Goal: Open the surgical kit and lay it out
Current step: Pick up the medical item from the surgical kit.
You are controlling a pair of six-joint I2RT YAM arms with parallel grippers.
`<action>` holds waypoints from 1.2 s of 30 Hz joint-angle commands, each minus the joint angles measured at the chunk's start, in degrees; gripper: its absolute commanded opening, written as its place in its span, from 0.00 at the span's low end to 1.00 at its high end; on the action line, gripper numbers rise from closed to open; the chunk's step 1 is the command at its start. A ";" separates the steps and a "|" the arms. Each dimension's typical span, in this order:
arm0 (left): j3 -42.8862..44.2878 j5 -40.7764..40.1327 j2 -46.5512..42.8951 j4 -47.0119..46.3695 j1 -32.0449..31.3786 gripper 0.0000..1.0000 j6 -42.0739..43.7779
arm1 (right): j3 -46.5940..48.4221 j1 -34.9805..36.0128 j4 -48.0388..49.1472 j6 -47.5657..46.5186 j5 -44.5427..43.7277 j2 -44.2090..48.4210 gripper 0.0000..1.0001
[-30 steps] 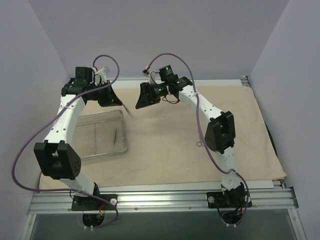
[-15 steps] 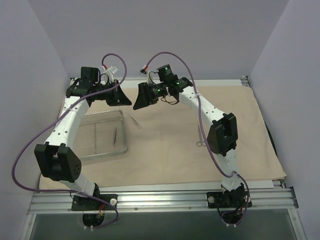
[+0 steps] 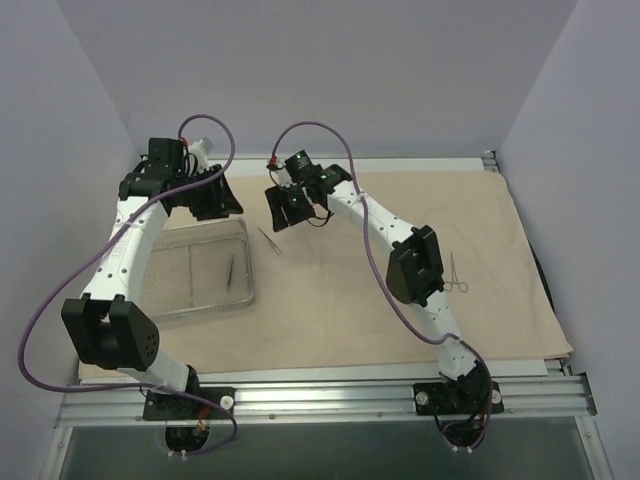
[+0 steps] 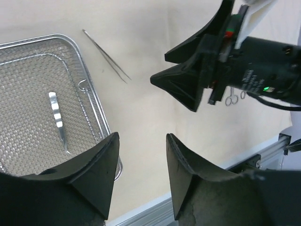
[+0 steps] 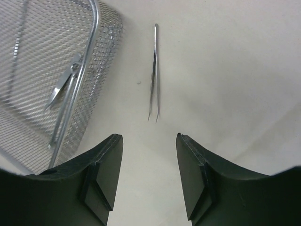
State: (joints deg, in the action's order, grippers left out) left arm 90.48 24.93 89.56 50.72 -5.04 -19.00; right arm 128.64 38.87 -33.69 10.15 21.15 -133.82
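The beige cloth wrap lies spread flat over the table. On its left stands the silver wire-mesh tray, and one thin instrument lies inside it. A pair of thin tweezers rests on the cloth just right of the tray. Ring-handled scissors lie on the cloth at the right. My left gripper hangs open and empty above the tray's far right corner. My right gripper is open and empty, just above the tweezers.
The two grippers hang close together, and the right one fills the upper right of the left wrist view. Purple walls close in the table at the back and sides. An aluminium rail runs along the near edge.
My left gripper opened, left the tweezers on the cloth beside the tray, and drew back to the left. The right arm swung left toward the tweezers, uncovering the scissors.
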 commanded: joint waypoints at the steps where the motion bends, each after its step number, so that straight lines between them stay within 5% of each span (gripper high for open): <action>1: -2.22 -3.57 -3.07 2.02 0.38 0.54 0.46 | 3.63 2.44 -0.59 -2.51 -9.28 -4.41 0.49; 13: -5.93 -4.10 -6.24 3.33 1.08 0.58 1.16 | 11.02 3.75 -0.06 -0.57 -12.89 -14.10 0.43; 36: -8.12 -1.81 -5.01 2.28 1.96 0.60 1.25 | 11.90 6.39 0.21 0.39 -12.09 -15.59 0.40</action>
State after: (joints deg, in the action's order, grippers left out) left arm 82.19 21.69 85.43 53.78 -3.73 -18.79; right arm 138.45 43.94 -33.19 10.26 9.78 -148.83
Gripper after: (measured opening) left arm 0.595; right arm 0.401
